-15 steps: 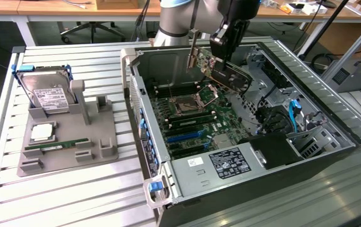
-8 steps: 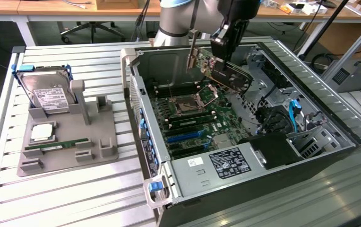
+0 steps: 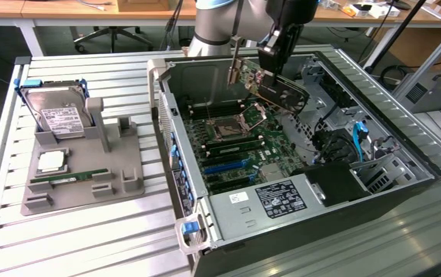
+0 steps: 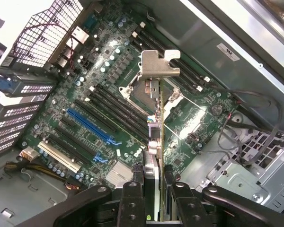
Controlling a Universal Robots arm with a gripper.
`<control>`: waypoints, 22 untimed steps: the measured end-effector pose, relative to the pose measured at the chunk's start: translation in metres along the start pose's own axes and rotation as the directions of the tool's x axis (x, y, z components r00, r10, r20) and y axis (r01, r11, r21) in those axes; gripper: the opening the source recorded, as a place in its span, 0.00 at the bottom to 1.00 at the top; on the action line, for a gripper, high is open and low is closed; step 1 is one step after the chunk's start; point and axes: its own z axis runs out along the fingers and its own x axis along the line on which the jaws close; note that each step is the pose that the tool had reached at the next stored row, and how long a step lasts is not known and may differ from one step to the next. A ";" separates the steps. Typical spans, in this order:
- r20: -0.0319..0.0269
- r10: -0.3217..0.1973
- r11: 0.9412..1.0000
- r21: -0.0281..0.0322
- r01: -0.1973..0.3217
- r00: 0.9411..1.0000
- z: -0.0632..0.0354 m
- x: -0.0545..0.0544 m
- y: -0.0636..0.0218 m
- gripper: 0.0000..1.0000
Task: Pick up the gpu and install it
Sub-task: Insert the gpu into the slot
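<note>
Black two-finger gripper half-closed, clamping thin dark gpu card with silver bracket edge-down over green motherboard, presumably for lining up with a slot.

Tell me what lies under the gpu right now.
The gpu, gripped by the tool, hangs over the motherboard: the processor socket and black memory slots show beneath it. Its bracket and edge hide a strip of the socket.

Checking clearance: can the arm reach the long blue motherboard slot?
Probably yes: grey metal case open, tool holds thin black silver-bracketed card over it, nothing covers the long blue slot.
</note>
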 end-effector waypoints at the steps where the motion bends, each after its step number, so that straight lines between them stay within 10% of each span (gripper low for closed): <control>1: 0.000 -0.004 1.000 0.000 0.004 1.000 0.0000 0.000 0.0000 0.27; 22: 0.004 -0.062 0.998 0.000 0.062 0.998 0.0000 0.000 0.0000 0.27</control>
